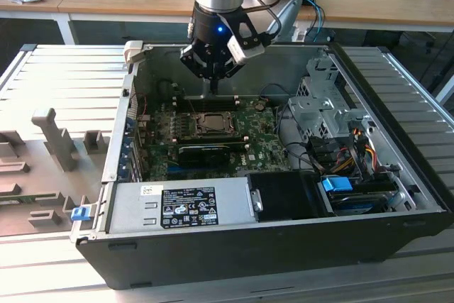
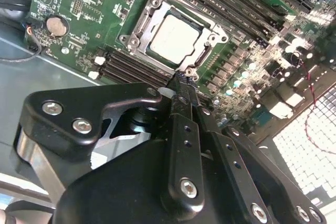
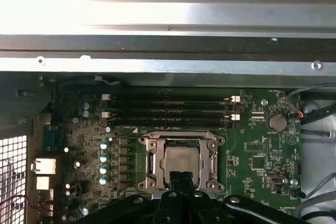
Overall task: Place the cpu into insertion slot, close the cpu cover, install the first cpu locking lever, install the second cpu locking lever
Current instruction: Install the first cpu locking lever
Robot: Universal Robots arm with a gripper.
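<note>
- Ribbed grey metal counter [image 1: 64, 76] carries an open computer case [image 1: 284, 246] lying on its side, with the green board [image 1: 262, 133] facing up inside it.
- The tool [image 1: 215, 89] hangs straight down over the board, raised well above the insertion slot [image 1: 195, 127].
- In the second wrist view the tool's fingers [image 2: 185, 85] are pressed together into one narrow tip with nothing between them.
- Its tip hangs in the air above the socket, and it touches nothing.
- The cpu [image 2: 176, 38] lies flat in the insertion slot, its pale metal face up.
- The cpu cover [image 3: 153, 162] appears to be folded down around the chip, whose face shows through the cut-out.
- The locking levers are hard to make out from here, so I cannot say whether they are latched.
- By my judgement the chip is light, stiff and smooth-faced, so it would slip easily, and its underside is delicate.
- It is best held by two opposite edges.
- The cover looks thin and springy, so it is better pushed on its frame than on the chip.
</note>
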